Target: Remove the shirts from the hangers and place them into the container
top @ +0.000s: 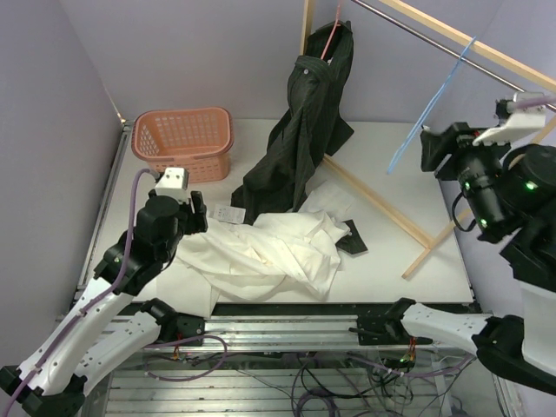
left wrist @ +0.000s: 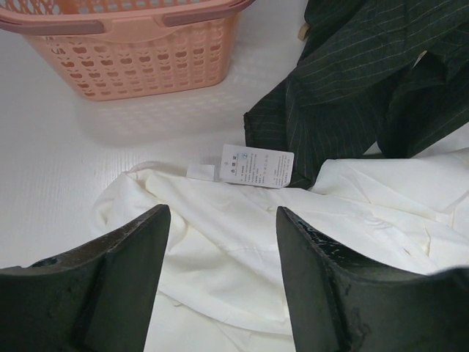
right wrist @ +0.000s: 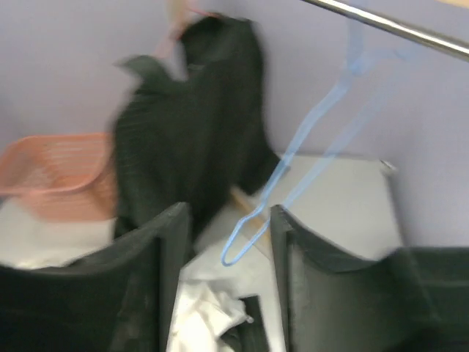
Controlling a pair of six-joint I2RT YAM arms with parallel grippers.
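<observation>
Right wrist view blurred throughout. Pink hanger [top: 331, 39]: mostly hidden inside dark pinstriped shirt [top: 304, 130], only its top showing. Basket [left wrist: 139, 51]: upper part cut off in the left wrist view. Paper tag [left wrist: 256, 166]: printed, text too small to read. Left gripper [left wrist: 220, 216]: jaws wide apart, empty; white shirt [left wrist: 242, 249] crumpled beneath and between them, tag and basket farther ahead. Right gripper [right wrist: 227, 216]: jaws apart, gripping nothing; light blue hanger [right wrist: 293, 169] hangs from metal rail [right wrist: 381, 26] ahead of the gap, dark shirt ahead-left.
</observation>
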